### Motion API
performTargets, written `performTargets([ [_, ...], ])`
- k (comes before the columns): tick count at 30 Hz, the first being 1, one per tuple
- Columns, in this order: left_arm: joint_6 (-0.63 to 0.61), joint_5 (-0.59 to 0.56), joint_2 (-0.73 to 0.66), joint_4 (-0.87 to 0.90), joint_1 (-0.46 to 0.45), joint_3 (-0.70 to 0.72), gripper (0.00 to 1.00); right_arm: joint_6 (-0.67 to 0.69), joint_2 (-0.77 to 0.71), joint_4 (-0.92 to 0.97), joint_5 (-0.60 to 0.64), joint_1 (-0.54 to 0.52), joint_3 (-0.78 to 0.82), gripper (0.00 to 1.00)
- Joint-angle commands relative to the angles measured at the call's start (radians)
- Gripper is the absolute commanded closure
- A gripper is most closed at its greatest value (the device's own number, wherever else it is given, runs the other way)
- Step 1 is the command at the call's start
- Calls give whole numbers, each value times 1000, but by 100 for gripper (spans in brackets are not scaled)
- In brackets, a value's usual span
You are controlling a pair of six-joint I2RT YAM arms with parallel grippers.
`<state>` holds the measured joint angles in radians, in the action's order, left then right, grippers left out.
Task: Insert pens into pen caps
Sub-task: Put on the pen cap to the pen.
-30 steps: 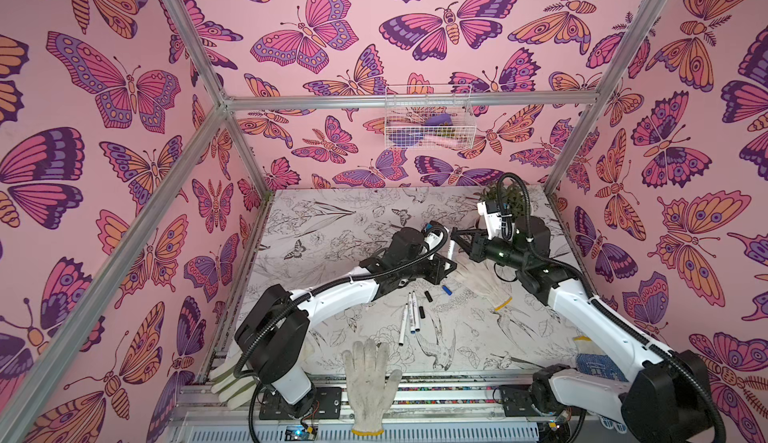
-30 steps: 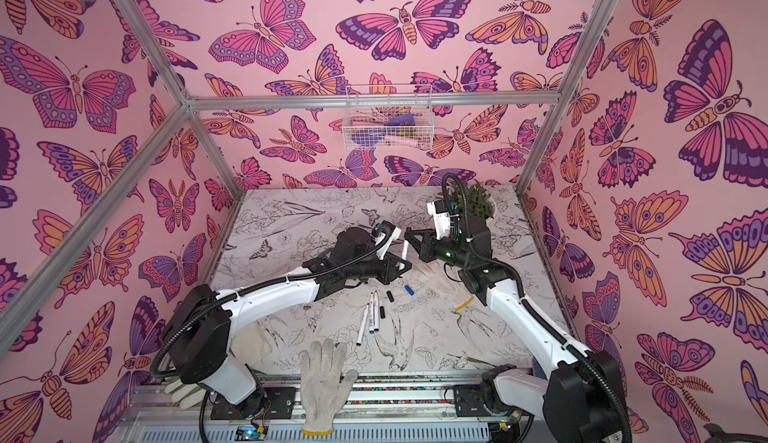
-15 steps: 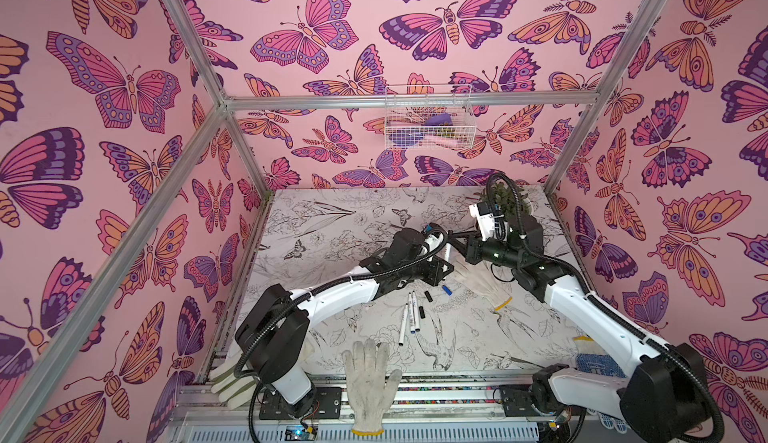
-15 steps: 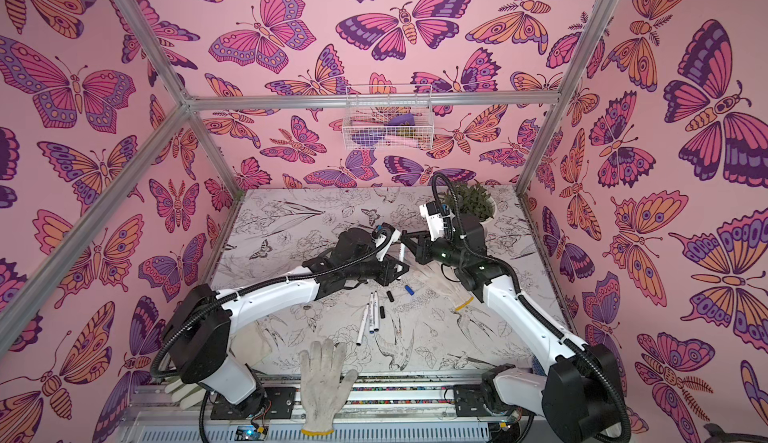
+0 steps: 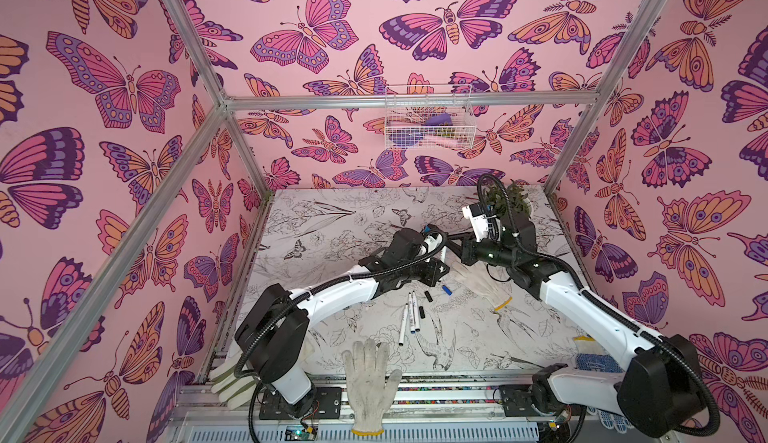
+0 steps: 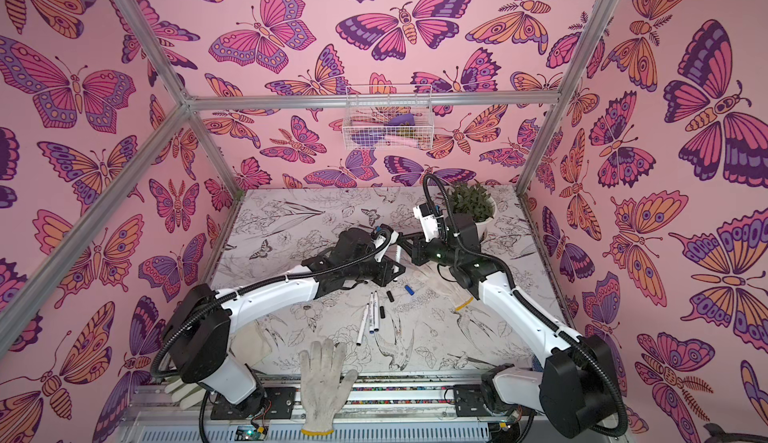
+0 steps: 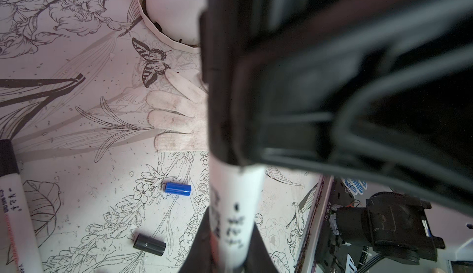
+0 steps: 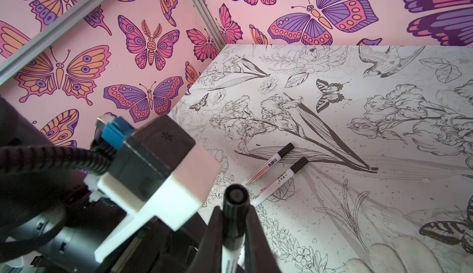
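At the lower middle of the left wrist view, the left end effector (image 7: 230, 251) is clenched on the white barrel of a pen (image 7: 236, 207), with the printed label facing the camera. At the lower middle of the right wrist view, the right end effector (image 8: 235, 235) pinches a black pen cap (image 8: 235, 200) that sits over that pen's tip. I cannot tell whether the cap is fully seated. In both top views the 2 arms meet above the bench (image 5: 332, 229), right of centre.

Both grips are on smooth, round plastic. If the 2 axes are out of line, the push may cock the cap, or the barrel may slide back through the left fingers instead of clicking home. Letting go too soon could drop a half-seated cap.

In a top view the loose pens (image 5: 409, 316) lie at lower centre, slim hard cylinders that likely roll readily. Right of them are 2 stubby black caps (image 5: 428, 295), then a glossy blue cap (image 5: 447, 290). Further right is a soft knit glove (image 5: 482, 283), which could snag anything set on it.
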<state>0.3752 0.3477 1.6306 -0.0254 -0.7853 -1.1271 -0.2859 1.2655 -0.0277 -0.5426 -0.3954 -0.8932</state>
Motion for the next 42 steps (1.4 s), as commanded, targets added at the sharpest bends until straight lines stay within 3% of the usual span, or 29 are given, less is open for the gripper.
performTargets([
  [1,30,-191,-112,-340,120,-131,100,97,63,489,-74,-40,99,100],
  [6,26,-156,-106,-340,87,-90,100,53,36,451,8,-17,87,100],
  [12,42,-125,-92,-344,15,-41,100,-166,-38,174,-89,126,151,100],
  [21,52,-133,-88,-365,8,-43,100,-160,-32,152,-161,128,151,100],
  [22,50,-129,-85,-357,6,-49,100,-161,-34,155,-160,127,145,97],
  [25,60,-90,-68,-352,5,-53,100,-172,-48,148,-164,128,130,89],
  [31,30,99,-6,-323,1,-48,100,-186,-73,153,-142,127,72,88],
  [39,1,177,17,-278,1,-13,100,-280,-98,72,-106,130,59,46],
  [42,-17,172,17,-242,4,1,100,-310,-127,31,-49,131,59,42],
])
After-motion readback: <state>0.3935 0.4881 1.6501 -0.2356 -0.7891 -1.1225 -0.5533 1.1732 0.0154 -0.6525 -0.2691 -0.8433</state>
